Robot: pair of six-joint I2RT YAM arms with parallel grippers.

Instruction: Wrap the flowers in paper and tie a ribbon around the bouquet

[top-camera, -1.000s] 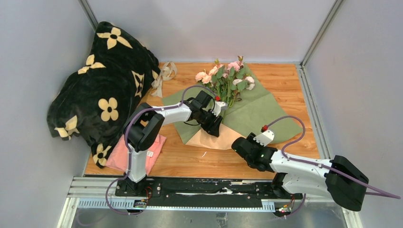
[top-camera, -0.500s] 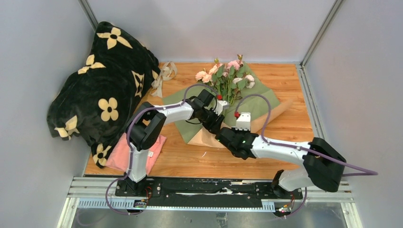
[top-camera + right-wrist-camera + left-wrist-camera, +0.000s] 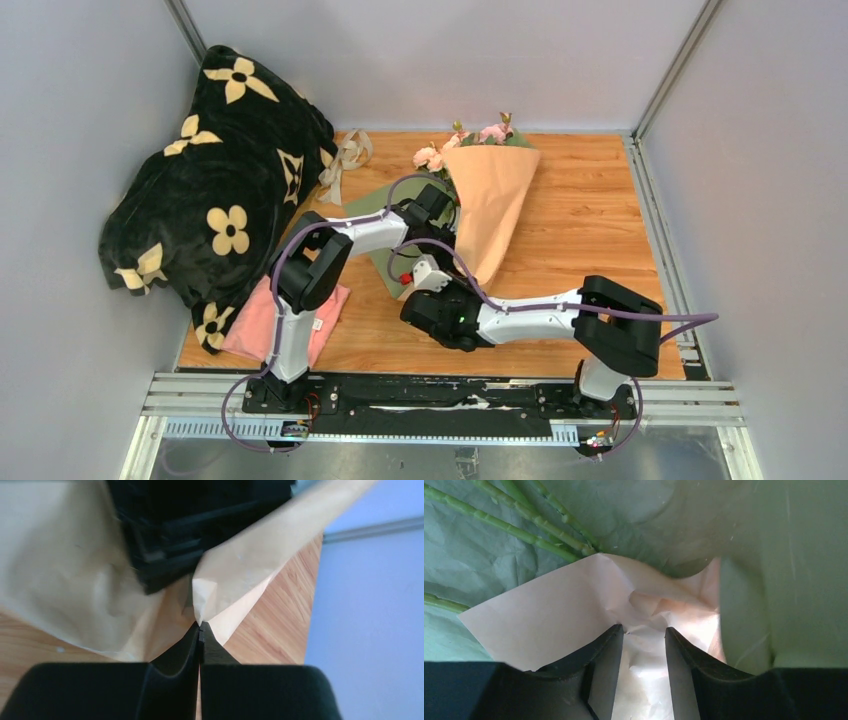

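Note:
The paper (image 3: 492,195) is folded over the flowers (image 3: 470,140), peach side up. Only pink blooms and a few leaves peek out at its far end. A strip of the paper's green side (image 3: 372,207) still lies flat on the left. My right gripper (image 3: 412,292) is at the wrap's near tip and is shut on a paper corner (image 3: 235,565). My left gripper (image 3: 444,240) sits at the stem end, its jaws half apart with crumpled peach paper (image 3: 644,605) bunched between them. Green stems (image 3: 524,522) run under that fold. The cream ribbon (image 3: 345,160) lies by the blanket.
A black blanket with cream flower prints (image 3: 220,190) is heaped at the left wall. A pink cloth (image 3: 255,325) lies near the left arm's base. The right forearm (image 3: 530,318) stretches across the near side of the wooden table (image 3: 600,220). Grey walls close in on three sides.
My right gripper shut on the paper's right corner and swept it left across the table, folding the peach side over the flowers. The left gripper stayed at the stem end.

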